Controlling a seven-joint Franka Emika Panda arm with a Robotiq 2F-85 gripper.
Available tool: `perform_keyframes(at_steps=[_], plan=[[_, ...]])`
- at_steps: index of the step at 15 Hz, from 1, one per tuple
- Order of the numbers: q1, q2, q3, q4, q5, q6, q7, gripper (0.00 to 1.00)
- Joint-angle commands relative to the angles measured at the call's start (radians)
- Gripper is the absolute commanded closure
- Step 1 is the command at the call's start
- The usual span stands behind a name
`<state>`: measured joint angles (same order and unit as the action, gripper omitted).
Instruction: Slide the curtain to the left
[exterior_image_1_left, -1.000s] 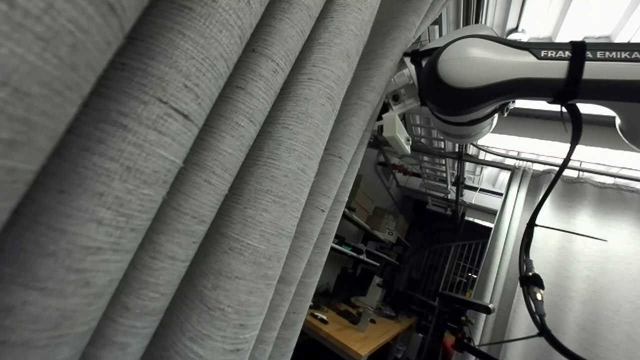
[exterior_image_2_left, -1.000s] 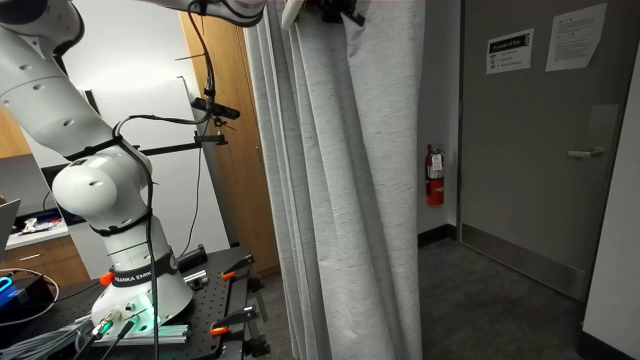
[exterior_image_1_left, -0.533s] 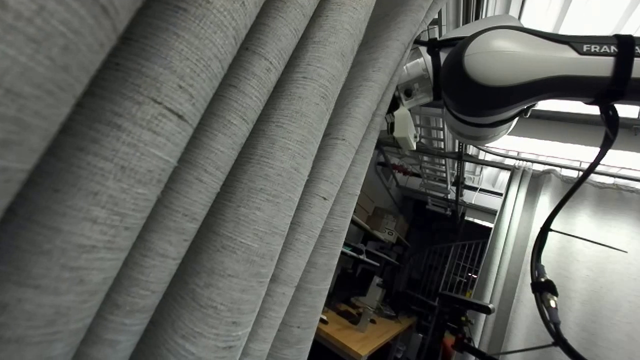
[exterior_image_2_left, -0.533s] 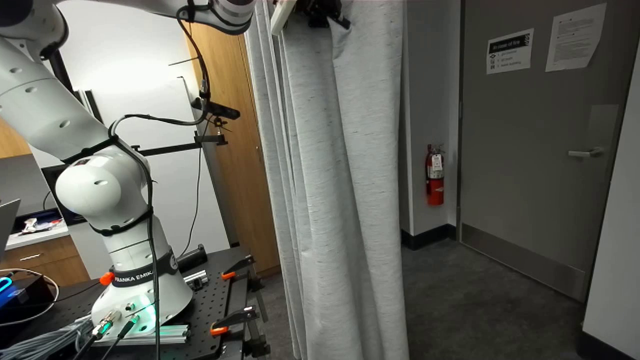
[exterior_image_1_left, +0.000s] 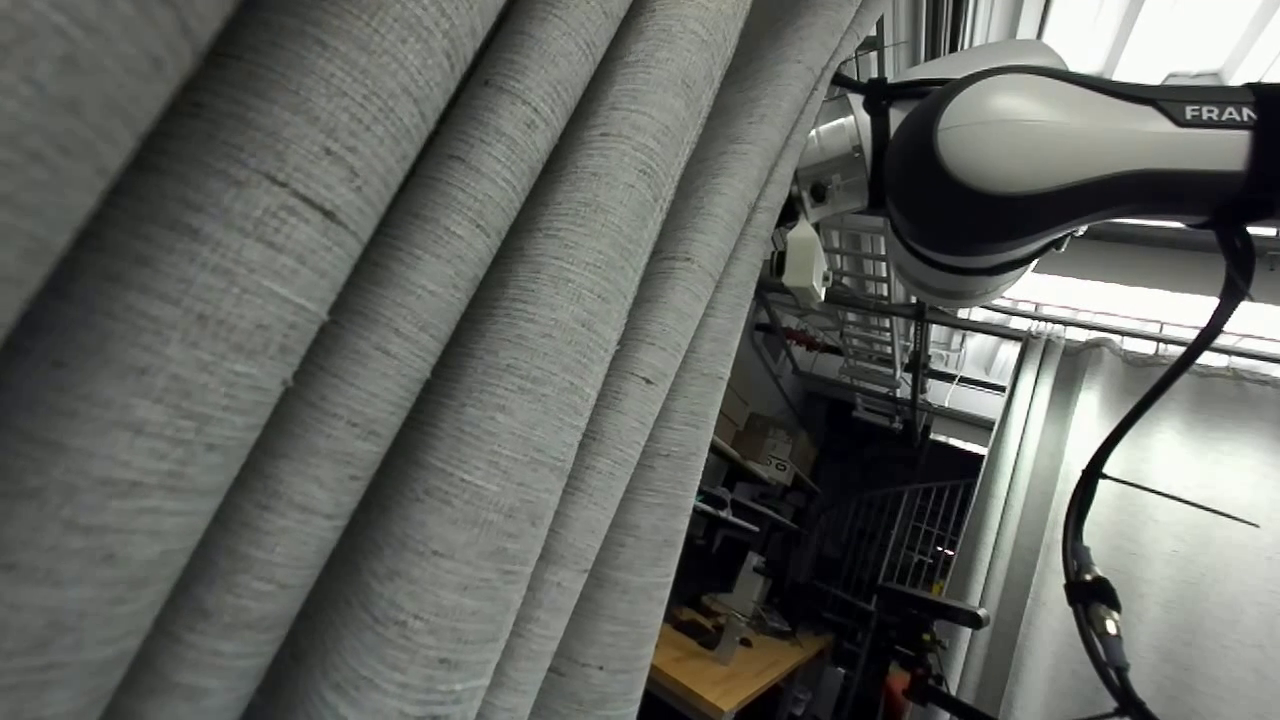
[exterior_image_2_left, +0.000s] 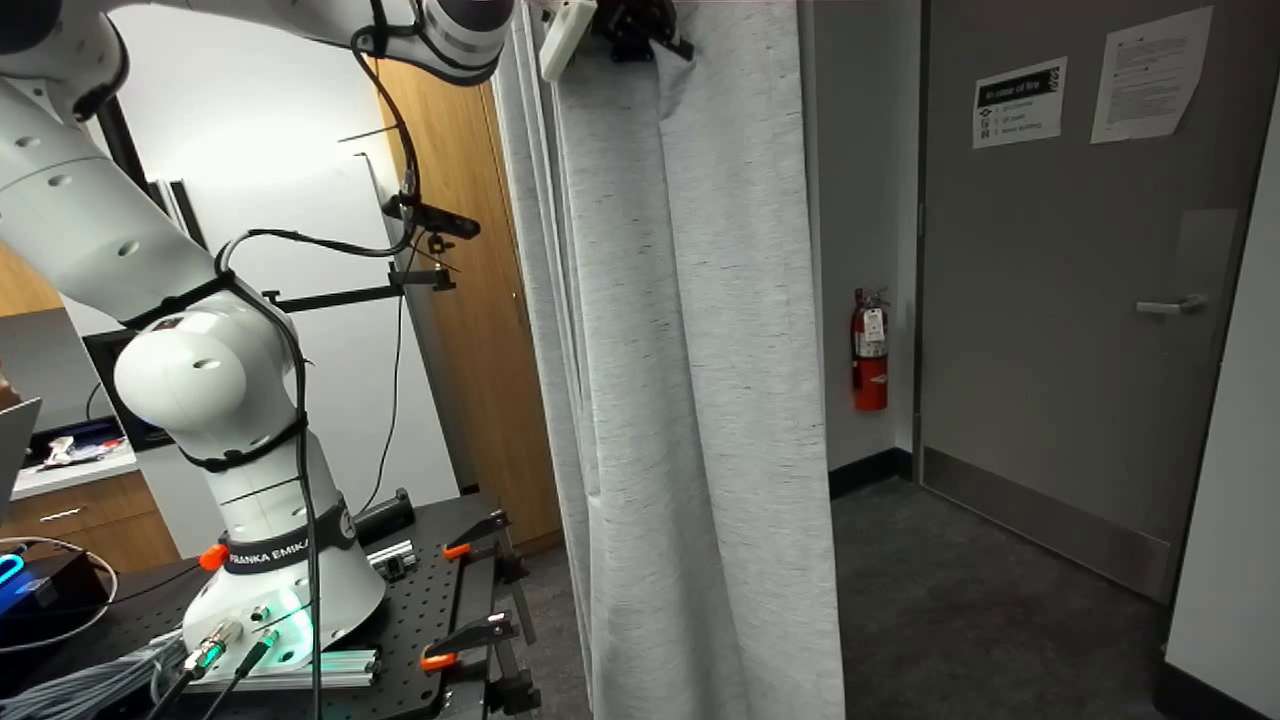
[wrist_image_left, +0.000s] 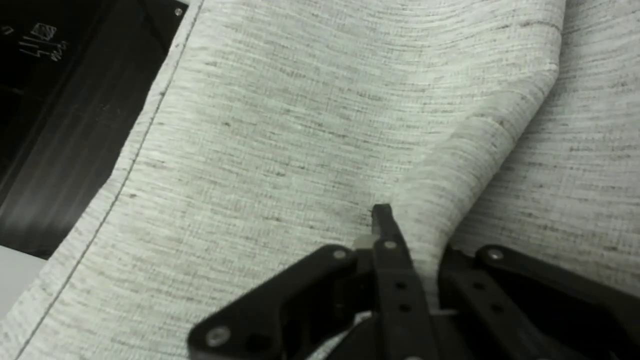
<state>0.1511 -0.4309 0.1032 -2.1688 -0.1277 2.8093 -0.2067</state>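
While pinching a fold (wrist_image_left: 465, 160) of the curtain (exterior_image_2_left: 690, 380) in the tightly closed gripper (wrist_image_left: 420, 235), has yet to release; with much hidden, perhaps only partway slid.

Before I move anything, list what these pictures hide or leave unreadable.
Curtain: top and bottom ends, cut off by the picture edges in both exterior views.
Gripper: one fingertip, hidden behind the pinched fold in the wrist view.
Right-hand paper on the door: print too small in an exterior view.
Dark panel: marks too small, wrist view.
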Motion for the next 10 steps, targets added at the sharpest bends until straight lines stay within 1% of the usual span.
perform_keyframes(at_steps=[1, 7, 10], plan=[[0.054, -0.002, 0.011, -0.129, 0.027, -0.01, -0.005, 1.0], [0.075, 0.005, 0.004, -0.133, 0.039, 0.02, -0.017, 1.0], [0.077, 0.025, -0.016, -0.132, 0.031, 0.048, -0.038, 1.0]])
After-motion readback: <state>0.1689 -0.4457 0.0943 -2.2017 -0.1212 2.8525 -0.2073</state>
